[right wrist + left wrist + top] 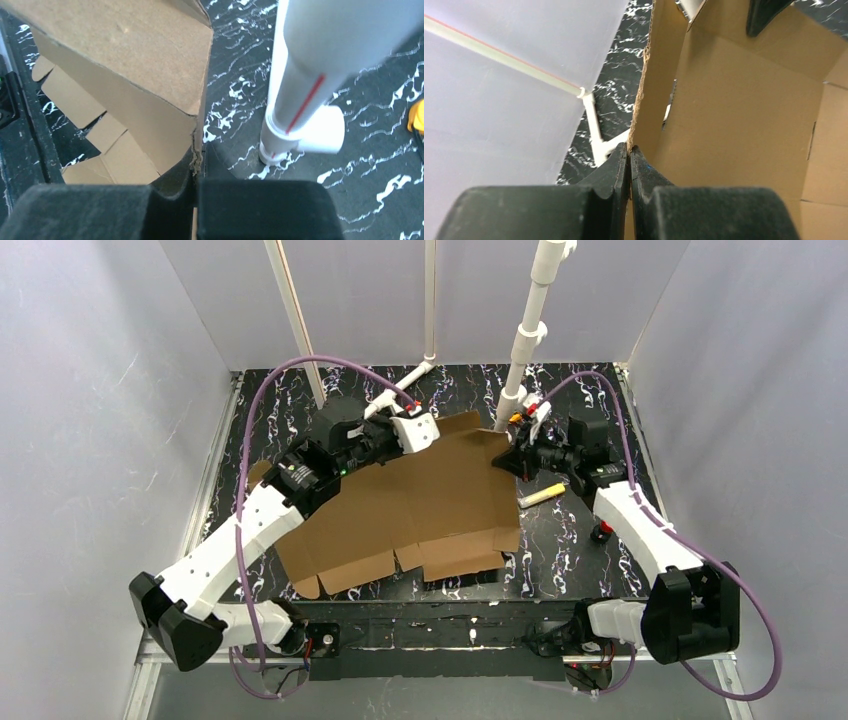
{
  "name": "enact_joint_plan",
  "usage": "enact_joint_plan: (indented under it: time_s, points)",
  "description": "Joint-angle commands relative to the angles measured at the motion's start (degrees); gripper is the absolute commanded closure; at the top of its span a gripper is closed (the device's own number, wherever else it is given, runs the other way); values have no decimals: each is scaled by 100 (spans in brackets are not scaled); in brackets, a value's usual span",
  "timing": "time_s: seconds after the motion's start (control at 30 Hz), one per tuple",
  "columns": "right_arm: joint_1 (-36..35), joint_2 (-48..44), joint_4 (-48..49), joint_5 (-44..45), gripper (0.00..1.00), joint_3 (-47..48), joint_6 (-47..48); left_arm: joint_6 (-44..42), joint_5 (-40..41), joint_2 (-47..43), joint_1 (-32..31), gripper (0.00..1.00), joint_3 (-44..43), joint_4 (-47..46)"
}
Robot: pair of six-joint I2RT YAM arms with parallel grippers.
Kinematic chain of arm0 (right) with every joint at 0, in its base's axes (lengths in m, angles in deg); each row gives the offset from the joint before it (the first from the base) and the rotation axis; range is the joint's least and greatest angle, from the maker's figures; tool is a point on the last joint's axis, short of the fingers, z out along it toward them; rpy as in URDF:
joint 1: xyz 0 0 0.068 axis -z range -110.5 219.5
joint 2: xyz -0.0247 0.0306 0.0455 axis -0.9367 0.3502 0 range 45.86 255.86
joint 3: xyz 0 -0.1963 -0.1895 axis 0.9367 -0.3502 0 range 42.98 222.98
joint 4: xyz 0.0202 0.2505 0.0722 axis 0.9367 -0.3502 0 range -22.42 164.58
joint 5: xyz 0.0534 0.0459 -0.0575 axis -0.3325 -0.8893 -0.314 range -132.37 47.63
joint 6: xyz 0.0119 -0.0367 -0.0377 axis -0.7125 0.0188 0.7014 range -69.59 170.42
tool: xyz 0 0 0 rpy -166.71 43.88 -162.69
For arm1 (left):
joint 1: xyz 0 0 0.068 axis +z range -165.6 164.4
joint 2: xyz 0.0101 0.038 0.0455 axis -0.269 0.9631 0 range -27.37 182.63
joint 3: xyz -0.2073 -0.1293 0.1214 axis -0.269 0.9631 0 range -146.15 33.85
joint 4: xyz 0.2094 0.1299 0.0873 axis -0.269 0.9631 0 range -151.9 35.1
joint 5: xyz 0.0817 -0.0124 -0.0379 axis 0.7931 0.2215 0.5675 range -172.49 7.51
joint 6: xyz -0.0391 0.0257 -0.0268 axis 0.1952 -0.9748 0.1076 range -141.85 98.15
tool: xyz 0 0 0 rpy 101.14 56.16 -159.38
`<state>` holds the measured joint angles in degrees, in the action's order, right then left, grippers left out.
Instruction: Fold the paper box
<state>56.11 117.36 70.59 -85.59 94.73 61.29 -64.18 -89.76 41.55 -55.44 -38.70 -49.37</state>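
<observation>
Brown corrugated cardboard paper box [420, 510], mostly unfolded, lies mid black marbled table [570, 540], far edge raised. Left end effector [629, 150] clamped tight on far panel edge. Right end effector [197, 162] pinched closed on far-right corner, beside white plastic pipe [300, 75].

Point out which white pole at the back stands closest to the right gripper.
The thick jointed pole on the right; its base stands beside the right gripper. The two thin poles stand farther left.
</observation>
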Motion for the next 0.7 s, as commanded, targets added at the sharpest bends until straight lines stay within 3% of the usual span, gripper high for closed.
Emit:
enact_joint_plan:
  time_s: [0.0, 0.13, 0.27, 0.33, 0.5, 0.67]
  points:
    - [180, -247, 820, 445, 99, -575, -288, 830, -400, 156, -109, 100, -339, -57]
    - [231, -220, 1301, 676, 99, -890, -553, 1568, -513, 228, -112, 96, -440, -146]
    - [261, -265, 1336, 642, 99, -925, -407, 2207, -447, 32, -105, 78, -471, -16]
    - [319, -334, 1220, 558, 99, -845, -274, 2498, -146, -166, -112, 60, -438, 107]
    - [747, -630, 450, 81, 99, -449, 342, 3206, 875, -1007, -52, 36, -126, 707]
    - [1168, -896, -659, -486, 99, -278, 1171, 4422, 1362, -2520, 454, 3, 1164, 602]
